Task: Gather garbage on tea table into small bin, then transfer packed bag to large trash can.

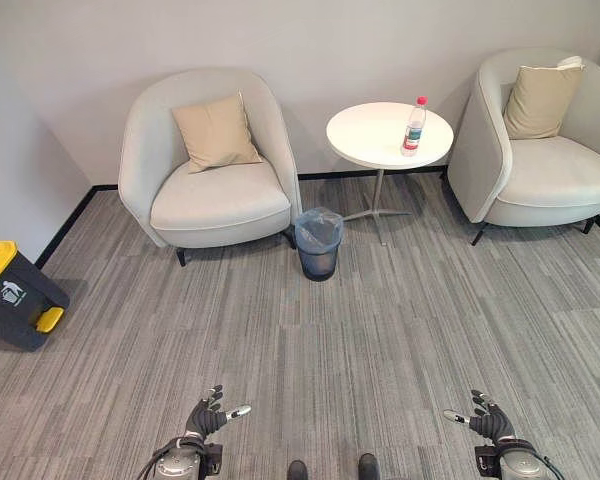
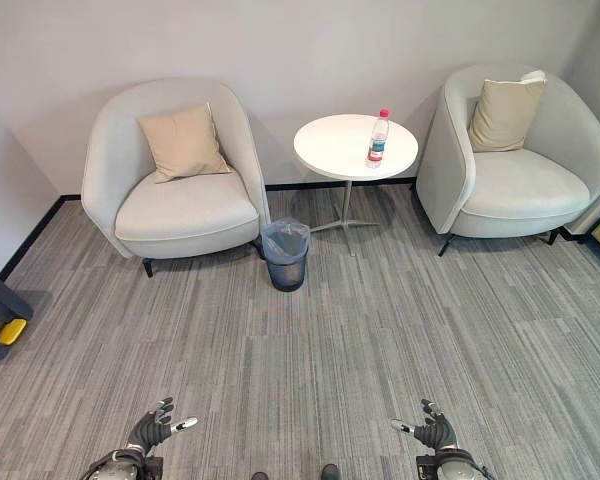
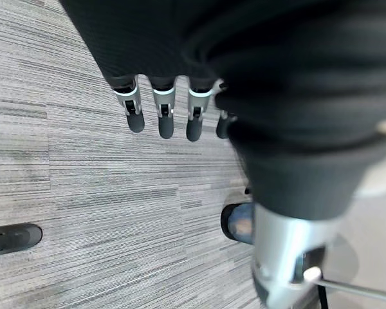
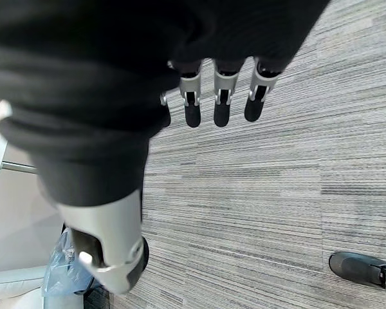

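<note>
one bottle (image 1: 414,126) stood upright on the round white desk (image 1: 375,135), a clear plastic one with a red cap and a label round its middle, set toward the desk's right edge. it was the sole piece of garbage seen on the desk top.

just in front of the desk's metal foot, on the grey carpet (image 1: 310,340), stood the small bin (image 1: 318,243), a dark mesh basket lined with a pale blue plastic bag (image 1: 319,228) whose rim was folded over the top. what lay inside the bag could not be told from here. the bin sat between the desk and the left armchair (image 1: 210,160), close to that chair's front leg.

each armchair carried a tan cushion (image 1: 216,132); the right armchair (image 1: 545,145) stood just beside the desk on its other side, against the same grey wall.

far off at the left edge of the room, near the side wall, stood the large trash can (image 1: 12,290), dark grey with a yellow lid and a yellow pedal, its lid closed.

the left hand (image 1: 208,416) and the right hand (image 1: 489,419) hung low at the near edge of the left eye view, well apart from desk and bin. both had their fingers (image 3: 165,116) straight and released, grasping nothing, over bare carpet.
</note>
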You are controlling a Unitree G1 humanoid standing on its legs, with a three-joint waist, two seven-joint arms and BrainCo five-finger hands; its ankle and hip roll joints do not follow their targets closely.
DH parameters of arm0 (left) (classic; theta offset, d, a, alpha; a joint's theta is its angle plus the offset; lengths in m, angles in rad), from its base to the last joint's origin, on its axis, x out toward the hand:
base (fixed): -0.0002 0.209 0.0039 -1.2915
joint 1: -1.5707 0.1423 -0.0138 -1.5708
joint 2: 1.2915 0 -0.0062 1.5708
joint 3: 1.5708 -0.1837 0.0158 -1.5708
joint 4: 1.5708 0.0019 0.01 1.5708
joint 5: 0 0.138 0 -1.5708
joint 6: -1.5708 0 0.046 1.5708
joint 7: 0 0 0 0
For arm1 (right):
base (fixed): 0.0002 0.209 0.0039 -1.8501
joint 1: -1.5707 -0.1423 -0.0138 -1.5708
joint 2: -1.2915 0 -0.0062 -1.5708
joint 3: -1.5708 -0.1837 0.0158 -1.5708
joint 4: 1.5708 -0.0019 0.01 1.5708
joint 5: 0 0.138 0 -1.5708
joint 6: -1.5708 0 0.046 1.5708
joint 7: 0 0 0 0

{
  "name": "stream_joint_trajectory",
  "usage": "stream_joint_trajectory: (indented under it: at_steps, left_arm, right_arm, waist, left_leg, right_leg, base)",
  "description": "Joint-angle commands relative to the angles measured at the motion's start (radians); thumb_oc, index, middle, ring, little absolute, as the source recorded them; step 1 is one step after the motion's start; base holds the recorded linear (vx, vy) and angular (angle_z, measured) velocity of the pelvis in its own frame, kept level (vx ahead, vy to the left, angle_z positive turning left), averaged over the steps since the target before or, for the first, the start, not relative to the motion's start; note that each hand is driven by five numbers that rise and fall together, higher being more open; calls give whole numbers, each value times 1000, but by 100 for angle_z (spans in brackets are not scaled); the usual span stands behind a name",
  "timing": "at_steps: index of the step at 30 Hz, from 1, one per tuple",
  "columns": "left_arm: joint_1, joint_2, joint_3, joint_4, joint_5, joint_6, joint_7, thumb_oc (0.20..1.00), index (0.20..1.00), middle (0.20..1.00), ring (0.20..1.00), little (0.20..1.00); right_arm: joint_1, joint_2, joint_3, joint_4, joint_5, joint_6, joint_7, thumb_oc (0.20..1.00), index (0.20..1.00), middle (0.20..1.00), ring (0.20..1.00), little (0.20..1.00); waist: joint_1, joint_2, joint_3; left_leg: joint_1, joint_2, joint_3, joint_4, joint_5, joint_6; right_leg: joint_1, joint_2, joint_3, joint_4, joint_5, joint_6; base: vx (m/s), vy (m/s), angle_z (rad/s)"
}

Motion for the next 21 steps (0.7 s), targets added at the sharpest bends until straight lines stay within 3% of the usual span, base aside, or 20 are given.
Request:
stream_joint_trajectory:
  at_steps: [1, 10, 21]
  left_arm:
    - [-41, 19, 23, 2, -33, -31, 20, 1000, 1000, 1000, 1000, 1000]
    - [-33, 18, 25, -1, -35, -23, 23, 1000, 1000, 1000, 1000, 1000]
    - [-26, 25, 53, -20, -67, -25, 43, 1000, 1000, 1000, 1000, 1000]
  right_arm:
    - [-39, -1, -20, -10, 25, -33, -20, 1000, 1000, 1000, 1000, 1000]
    - [-37, 1, -33, -17, 37, -27, -29, 1000, 1000, 1000, 1000, 1000]
    - [-70, 2, -39, 3, 56, -9, -44, 1000, 1000, 1000, 1000, 1000]
  waist:
    - [-15, -29, -7]
    - [-18, -30, -6]
    - [1, -39, 21]
  left_leg:
    - [17, -37, 3, 27, -108, -14]
    - [21, -37, 9, 35, -120, -11]
    - [-63, -56, 19, 156, -166, 1]
  right_leg:
    - [43, -29, -9, 30, -141, 78]
    - [45, -29, -2, 34, -146, 78]
    - [-3, -46, 22, 73, -147, 87]
  base:
    - [0, 0, 0]
    - [12, 9, -7]
    - [-2, 20, -5]
